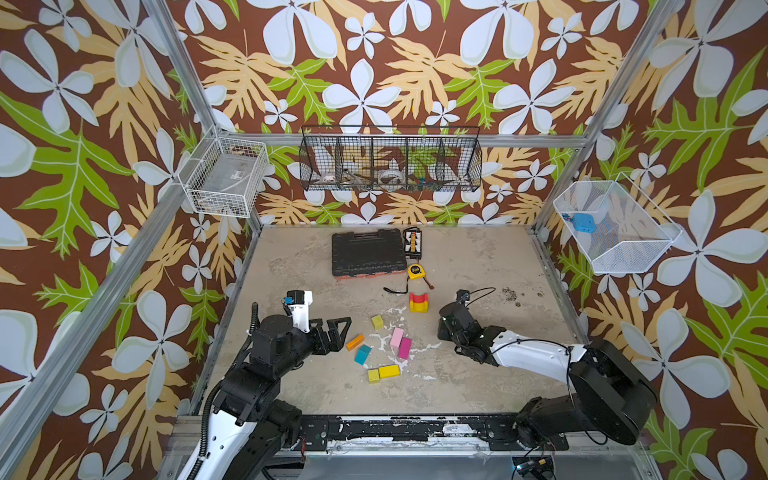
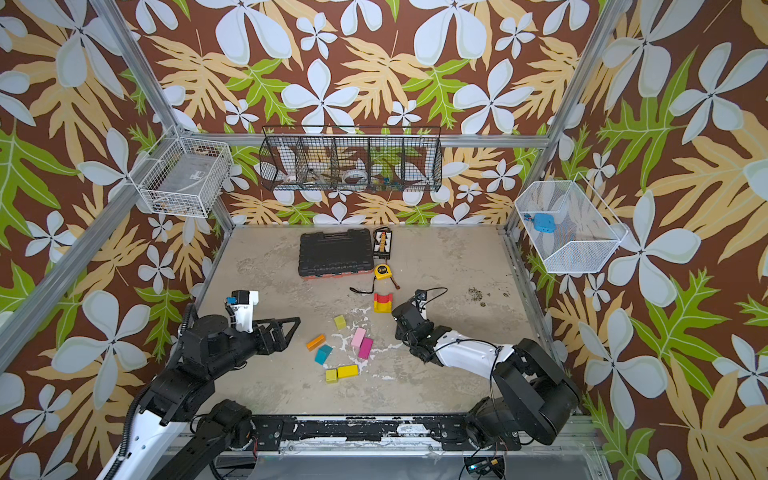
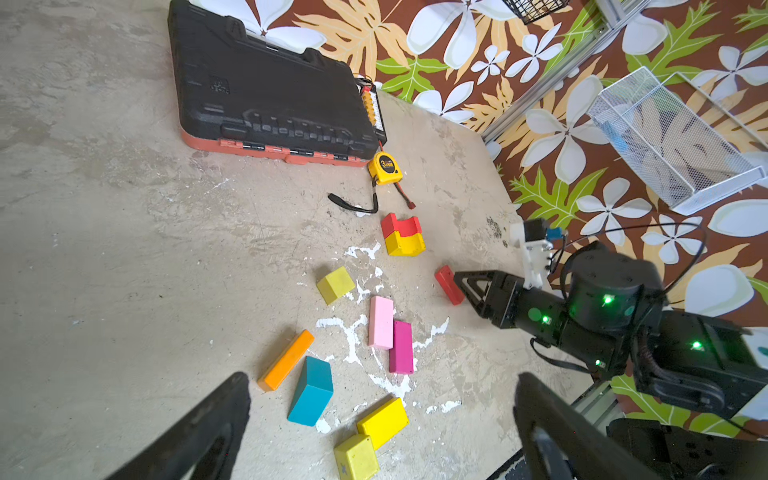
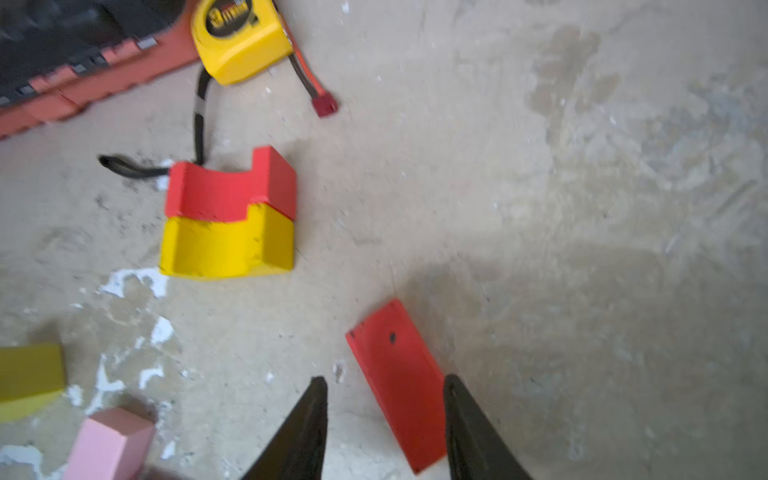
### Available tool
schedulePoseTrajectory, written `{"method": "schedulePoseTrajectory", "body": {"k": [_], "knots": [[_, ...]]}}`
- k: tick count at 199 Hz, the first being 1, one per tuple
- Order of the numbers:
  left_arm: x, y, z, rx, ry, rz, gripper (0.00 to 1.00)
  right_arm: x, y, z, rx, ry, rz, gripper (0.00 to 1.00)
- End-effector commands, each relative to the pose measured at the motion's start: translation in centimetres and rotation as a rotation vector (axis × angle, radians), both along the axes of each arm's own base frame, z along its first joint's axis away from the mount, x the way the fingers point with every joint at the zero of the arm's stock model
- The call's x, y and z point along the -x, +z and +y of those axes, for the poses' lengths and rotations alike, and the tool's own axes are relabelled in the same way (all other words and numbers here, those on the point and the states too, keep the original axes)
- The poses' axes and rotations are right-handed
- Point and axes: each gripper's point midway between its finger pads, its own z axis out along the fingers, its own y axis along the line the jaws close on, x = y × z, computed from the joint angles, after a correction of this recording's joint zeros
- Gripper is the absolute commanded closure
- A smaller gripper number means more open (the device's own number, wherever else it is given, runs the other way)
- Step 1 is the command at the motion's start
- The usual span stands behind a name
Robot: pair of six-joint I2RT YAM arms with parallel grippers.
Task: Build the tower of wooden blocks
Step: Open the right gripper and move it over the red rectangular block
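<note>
Loose wood blocks on table

Logged red arch, yellow arch, red slab, pink bar, magenta bar, orange bar, teal block. Noted black tool case with orange-red base, yellow tape measure. Recorded brown wallpaper patterned with white flowers, green and tan leaves.

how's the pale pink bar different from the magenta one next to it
The pale pink bar is light pink, the magenta bar deep purplish pink. The pale pink bar sits further toward the black tool case, the magenta bar staggered back toward the robot's side. Both lie flat, side by side and parallel, alike in shape and size.
</note>
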Motion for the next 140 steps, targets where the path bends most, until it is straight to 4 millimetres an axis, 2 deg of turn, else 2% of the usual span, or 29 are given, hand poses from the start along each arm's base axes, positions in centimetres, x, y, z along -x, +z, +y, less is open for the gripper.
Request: {"method": "schedulePoseTrajectory", "body": {"k": [1, 15, 37, 60, 79, 105, 140], "knots": [[0.0, 0.2, 0.1, -0.012, -0.001, -0.009, 0.0, 1.3, -1.1, 0.0, -0.027, -0.053, 0.001, 0.54], [-0.1, 0.6, 0.3, -0.008, 0.004, -0.022, 0.0, 2.1, -1.9, 0.1, -0.018, -0.056, 0.005, 0.52], [-0.1, 0.9, 0.6, 0.007, 0.003, -0.038, 0.0, 2.3, -3.1, 0.3, 0.002, -0.048, 0.036, 0.52], [-0.1, 1.0, 0.5, 0.009, -0.003, -0.045, 0.0, 2.5, -4.5, 0.1, 0.041, -0.047, 0.072, 0.57], [-0.1, 1.0, 0.6, 0.007, 0.002, -0.04, 0.0, 3.0, -5.1, -0.6, 0.051, -0.059, 0.077, 0.57], [-0.1, 1.3, 1.3, 0.011, 0.045, -0.057, 0.0, 3.3, -4.4, -1.5, 0.055, -0.076, 0.052, 0.56], [0.0, 0.9, 0.7, 0.014, 0.013, -0.033, 0.0, 3.4, -2.7, -2.1, 0.06, -0.086, 0.021, 0.54]]}}
